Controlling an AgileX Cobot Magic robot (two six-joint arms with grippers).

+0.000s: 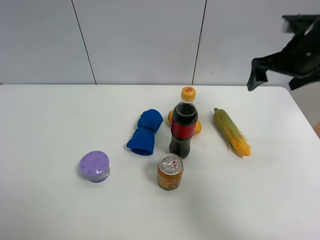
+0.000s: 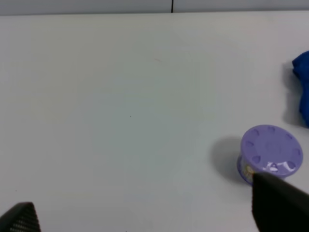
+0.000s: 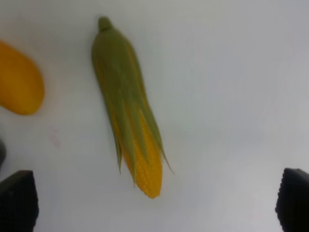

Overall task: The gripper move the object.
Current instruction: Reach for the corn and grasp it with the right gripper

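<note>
The ear of corn (image 1: 231,131) lies on the white table (image 1: 50,125), right of the bottle, green husk end far and yellow kernel end near. In the right wrist view the corn (image 3: 128,116) lies between and ahead of the wide-apart black fingertips. My right gripper (image 3: 154,205) is open and empty. In the exterior view it (image 1: 276,75) hangs high above the table's far right corner, up and to the right of the corn. My left gripper (image 2: 149,212) is open and empty over bare table, and is out of the exterior view.
A cola bottle (image 1: 183,125) stands mid-table with a small orange fruit (image 1: 198,127) behind it. A drink can (image 1: 170,171) stands in front, a blue cloth bundle (image 1: 146,132) to the left, and a purple round tub (image 1: 95,166) further left. The table's right edge (image 1: 306,120) is near the corn.
</note>
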